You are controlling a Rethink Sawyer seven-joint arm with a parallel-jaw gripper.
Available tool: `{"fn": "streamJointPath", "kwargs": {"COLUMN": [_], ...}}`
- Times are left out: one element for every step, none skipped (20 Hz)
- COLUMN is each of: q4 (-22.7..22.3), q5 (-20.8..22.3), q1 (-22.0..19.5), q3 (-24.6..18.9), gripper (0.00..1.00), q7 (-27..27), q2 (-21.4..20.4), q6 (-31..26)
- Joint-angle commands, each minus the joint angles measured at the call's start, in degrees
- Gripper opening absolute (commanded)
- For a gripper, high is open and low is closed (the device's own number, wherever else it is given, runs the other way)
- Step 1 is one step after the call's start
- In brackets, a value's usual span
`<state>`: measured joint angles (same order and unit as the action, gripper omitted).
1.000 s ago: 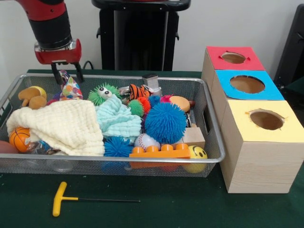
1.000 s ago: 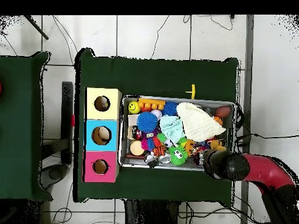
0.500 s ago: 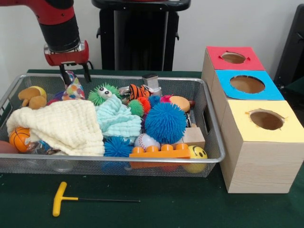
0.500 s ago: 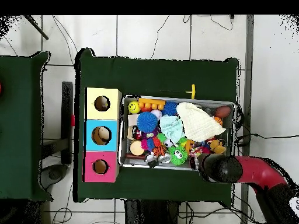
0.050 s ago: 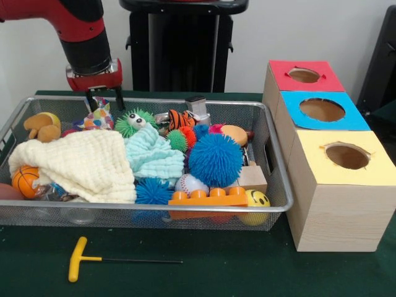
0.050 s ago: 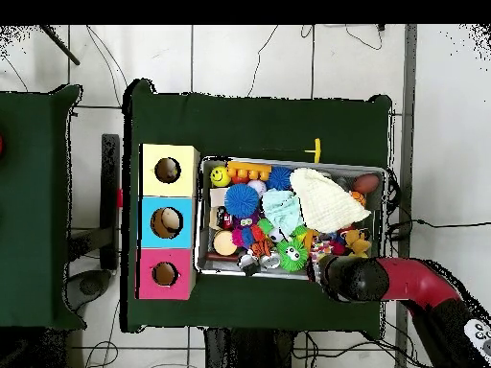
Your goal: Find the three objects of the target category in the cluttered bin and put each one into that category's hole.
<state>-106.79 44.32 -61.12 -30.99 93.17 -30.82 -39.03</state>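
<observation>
In the front view the claw (image 5: 103, 99) hangs over the wire bin's (image 5: 279, 197) far rim, its two prongs spread either side of a patterned cloth toy (image 5: 97, 116), not visibly gripping it. The overhead view hides the claw under the arm (image 6: 357, 278), but shows all three box holes (image 6: 166, 222) beside the bin.

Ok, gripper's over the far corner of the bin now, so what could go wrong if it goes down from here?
The gripper hangs close to the mesh bin's far rim, so a descent could clip the wire. The patterned toy below it lies against the cream cloth and the green spiky toy; a grab might drag either along.
</observation>
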Motion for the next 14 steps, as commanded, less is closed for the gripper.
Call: {"fn": "streamJointPath", "kwargs": {"q4": [6.1, 6.3, 6.4, 6.5, 6.5, 6.6, 6.5, 6.5, 6.3, 6.2, 6.1, 6.0, 5.8, 5.7], "q5": [5.2, 5.4, 5.6, 5.7, 6.1, 6.2, 6.4, 6.6, 6.8, 7.0, 7.1, 7.4, 7.5, 7.5], "q1": [0.5, 0.5, 0.5, 0.7, 0.8, 0.9, 1.1, 1.3, 1.4, 1.7, 1.9, 2.1, 2.5, 2.8], "q3": [-1.0, -1.2, -1.3, -1.0, -1.0, -1.0, -0.8, -0.6, -0.5, -0.2, 0.1, 0.2, 0.6, 0.9], "gripper": [1.0, 1.0, 1.0, 1.0, 1.0, 0.0, 0.0, 0.0, 0.0, 0.0, 0.0, 0.0, 0.0, 0.0], "q7": [-6.5, -6.6, -6.6, -5.7, -5.1, -4.7, -4.2, -3.6, -3.0, -2.3, -1.6, -1.1, -0.2, 0.3], "q2": [3.4, 3.5, 3.6, 3.4, 3.3, 3.2, 3.1, 3.0, 2.8, 2.7, 2.6, 2.5, 2.3, 2.0], "q6": [5.1, 5.3, 5.6, 6.0, 6.8, 7.1, 7.6, 8.1, 8.8, 9.4, 9.9, 10.5, 11.1, 11.4]}}
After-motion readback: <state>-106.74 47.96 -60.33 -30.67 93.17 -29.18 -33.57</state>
